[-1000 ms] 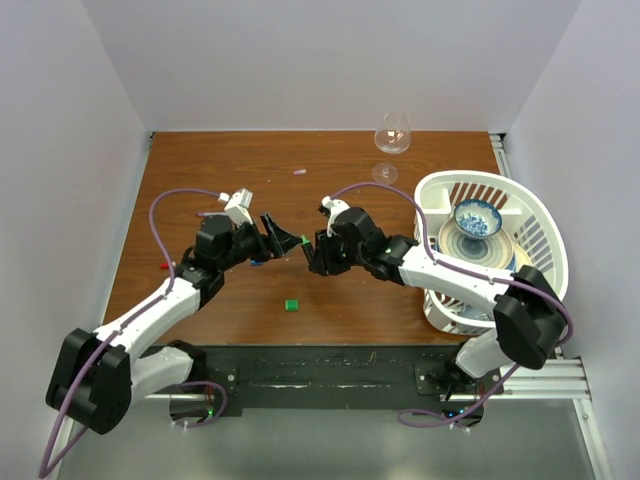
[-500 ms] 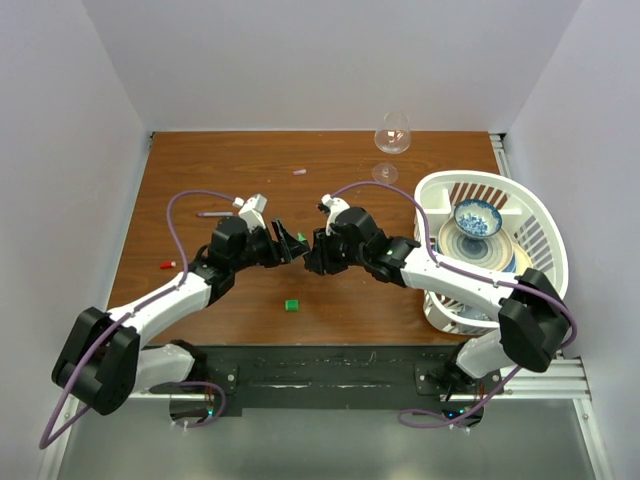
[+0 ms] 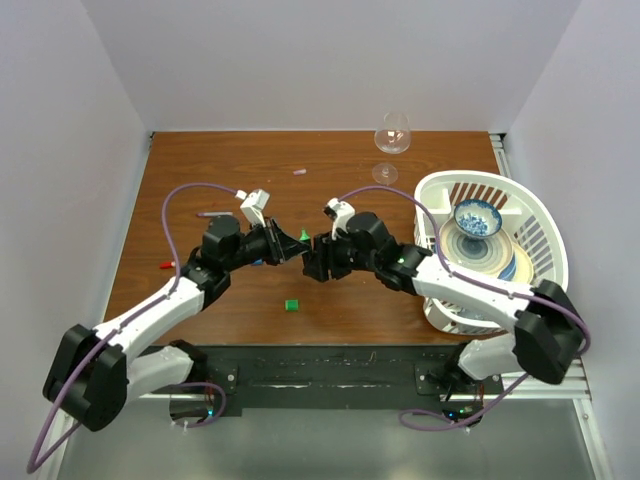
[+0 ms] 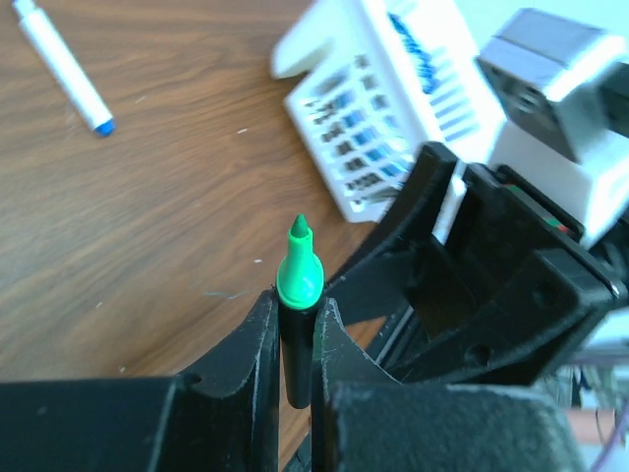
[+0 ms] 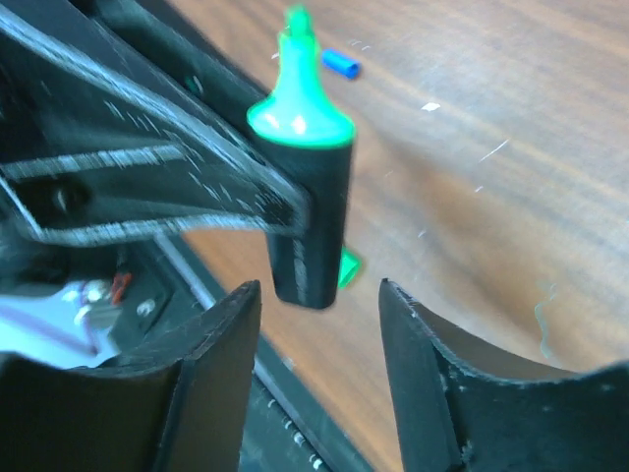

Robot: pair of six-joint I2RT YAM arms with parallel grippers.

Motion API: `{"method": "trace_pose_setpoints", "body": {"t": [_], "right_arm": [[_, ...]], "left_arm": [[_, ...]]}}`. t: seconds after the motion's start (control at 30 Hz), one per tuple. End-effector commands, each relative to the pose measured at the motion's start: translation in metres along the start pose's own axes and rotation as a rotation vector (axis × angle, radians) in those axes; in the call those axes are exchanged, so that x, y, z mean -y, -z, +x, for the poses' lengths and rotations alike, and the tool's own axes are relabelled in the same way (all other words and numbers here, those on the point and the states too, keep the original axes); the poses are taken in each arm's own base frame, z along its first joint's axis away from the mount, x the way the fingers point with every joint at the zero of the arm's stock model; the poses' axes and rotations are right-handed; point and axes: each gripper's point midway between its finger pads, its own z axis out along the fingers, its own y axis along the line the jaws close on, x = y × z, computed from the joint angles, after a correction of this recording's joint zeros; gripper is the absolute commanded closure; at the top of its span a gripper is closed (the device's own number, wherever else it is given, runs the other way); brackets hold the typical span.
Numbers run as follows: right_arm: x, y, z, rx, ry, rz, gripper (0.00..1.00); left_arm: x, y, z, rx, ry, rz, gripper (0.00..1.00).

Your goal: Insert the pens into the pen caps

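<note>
**Marker pinched on the left, right fingers spread**

Holds the black marker (image 4: 297, 359) in the left gripper (image 4: 297, 305), squeezed from both sides by fingers (image 4: 257, 344) closed tight on the barrel, with the bare green tip (image 4: 299, 264) poking out past the fingertips. Carries it off the wood, above the middle of the table (image 3: 200, 160) in the overhead view. Faces it with the right gripper (image 5: 319, 295), fingers (image 5: 211, 383) spread apart and gripping nothing. From the right wrist, shows the marker's butt end just beyond that gap, touched by neither finger. Has the two grippers close together, nearly nose to nose.

Below them on the wood, toward the arm bases, a green cap (image 3: 291, 304). Beyond the marker in the right wrist view, a blue cap (image 5: 342, 64) lying flat. Near the left edge, beside the left arm, a red cap (image 3: 167, 265). Toward the far edge, well apart from the rest, a pale pink cap (image 3: 299, 171). In the left wrist view, a white pen (image 4: 64, 69) with a blue tip, flat on the wood. Left of the left wrist in the overhead view, a thin pale pen (image 3: 208, 213), too small to tell more.

At the right edge, a white basket (image 3: 480, 178) with stacked plates and a blue-patterned bowl (image 3: 478, 217) inside. At the far edge, just left of the basket, a wine glass (image 3: 392, 135).
</note>
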Motion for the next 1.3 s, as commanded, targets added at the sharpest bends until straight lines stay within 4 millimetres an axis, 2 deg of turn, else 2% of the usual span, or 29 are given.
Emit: {"method": "trace_pose_setpoints", "body": {"t": [0.0,0.13,0.27,0.43,0.53,0.67,0.9,1.03,1.13,1.17,1.23,1.27], "right_arm": [[-0.039,0.028,-0.016,0.088,0.034,-0.191,0.39],[-0.068,0.055,-0.029,0.157,0.056,-0.33,0.37],[-0.088,0.077,-0.039,0.218,0.048,-0.438,0.48],[-0.096,0.09,-0.047,0.273,0.035,-0.491,0.51],[-0.1,0.094,-0.049,0.295,0.025,-0.522,0.58],[-0.107,0.095,-0.046,0.282,0.007,-0.572,0.62],[-0.106,0.094,-0.037,0.257,-0.002,-0.586,0.69],[-0.106,0.095,-0.035,0.256,0.001,-0.591,0.76],[-0.106,0.097,-0.034,0.259,0.003,-0.595,0.83],[-0.107,0.098,-0.034,0.263,0.005,-0.599,0.91],[-0.108,0.1,-0.035,0.265,0.006,-0.603,1.0],[-0.107,0.1,-0.035,0.266,0.0,-0.596,1.0]], "left_arm": [[0.054,0.019,-0.025,0.053,-0.205,0.201,1.0],[0.077,0.032,-0.021,0.036,-0.245,0.319,1.0],[0.104,0.047,-0.015,0.028,-0.28,0.473,1.0],[0.125,0.065,-0.015,0.075,-0.249,0.593,1.0],[0.14,0.077,-0.019,0.125,-0.25,0.673,1.0],[0.139,0.077,-0.019,0.132,-0.221,0.685,1.0],[0.143,0.078,-0.025,0.152,-0.227,0.682,1.0],[0.14,0.075,-0.026,0.144,-0.228,0.66,1.0],[0.141,0.074,-0.028,0.143,-0.231,0.653,1.0],[0.141,0.074,-0.028,0.144,-0.233,0.65,1.0],[0.137,0.07,-0.032,0.148,-0.221,0.615,1.0],[0.136,0.069,-0.035,0.158,-0.238,0.601,1.0]]}}
